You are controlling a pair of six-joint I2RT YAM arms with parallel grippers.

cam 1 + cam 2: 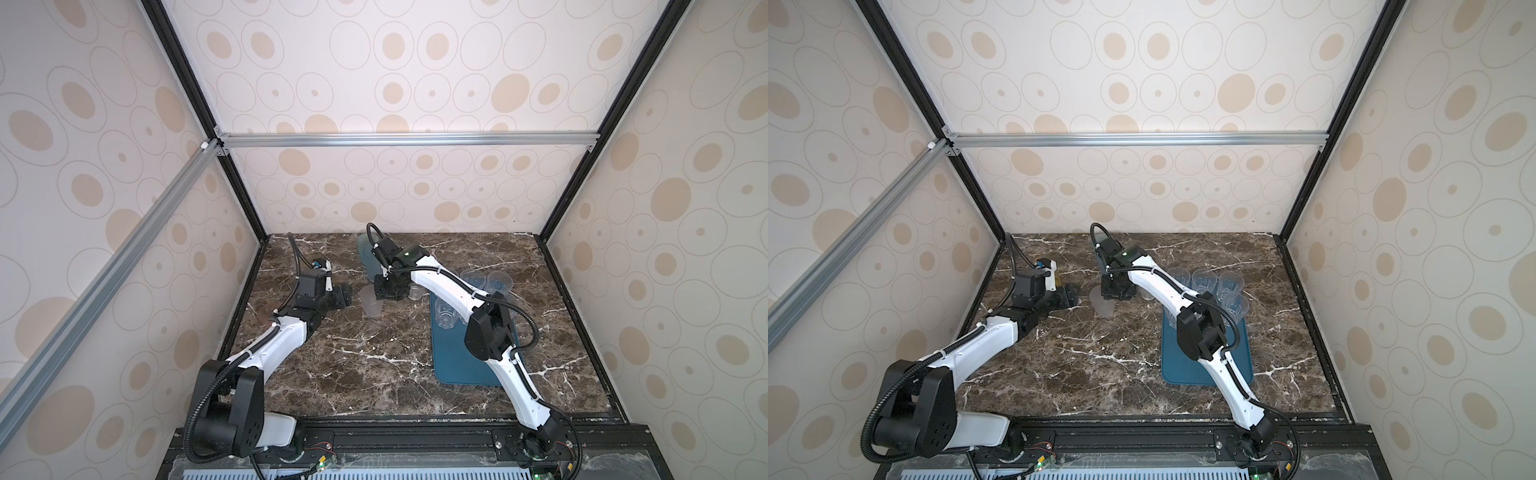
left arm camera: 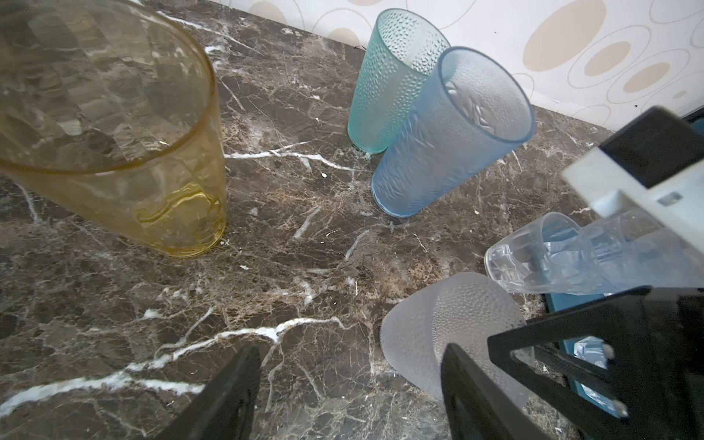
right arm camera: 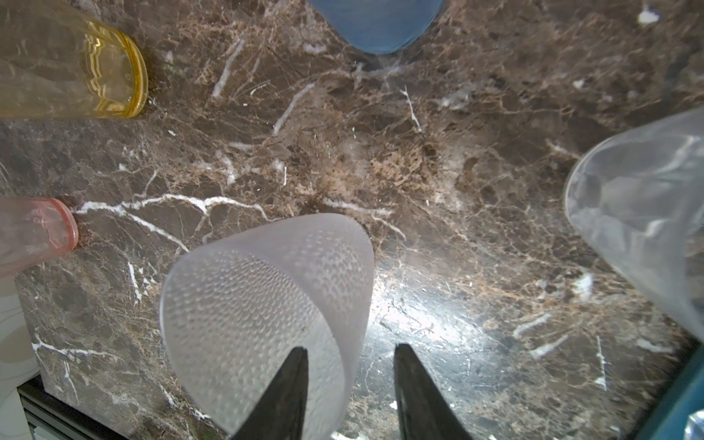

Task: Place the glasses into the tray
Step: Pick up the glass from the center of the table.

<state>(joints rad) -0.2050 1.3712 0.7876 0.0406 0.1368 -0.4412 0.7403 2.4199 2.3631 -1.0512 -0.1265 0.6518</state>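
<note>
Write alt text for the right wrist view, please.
The right gripper, open, straddles the rim of a frosted glass on a brown marble table. An amber glass, a pink glass, a blue glass and a clear glass sit at the picture's edges, plus a corner of the tray.

Overall light: bright, soft and even in both top views; the pale circle-patterned walls [image 1: 415, 83] look slightly washed out.
Glare: a white hot spot on the glossy dark brown marble tabletop [image 3: 415, 316], just beside the frosted dimpled tumbler [image 3: 263, 312].
Shadows: faint and short; a dark smudge at the foot of the amber-yellow see-through tumbler [image 2: 160, 190].
Focus: the black fingers of the right tool [image 3: 350, 347] and the small pinkish tumbler [image 3: 34, 232] are soft; the tabletop veins are crisp.
Distortion: wide-angle; the silver aluminium frame rails [image 1: 407, 139] splay, and tumblers lean outward in the wrist views.
Clarity: the clear faceted tumblers [image 1: 446, 316] barely stand out from the dark teal-blue plastic tray [image 1: 457, 365].
</note>
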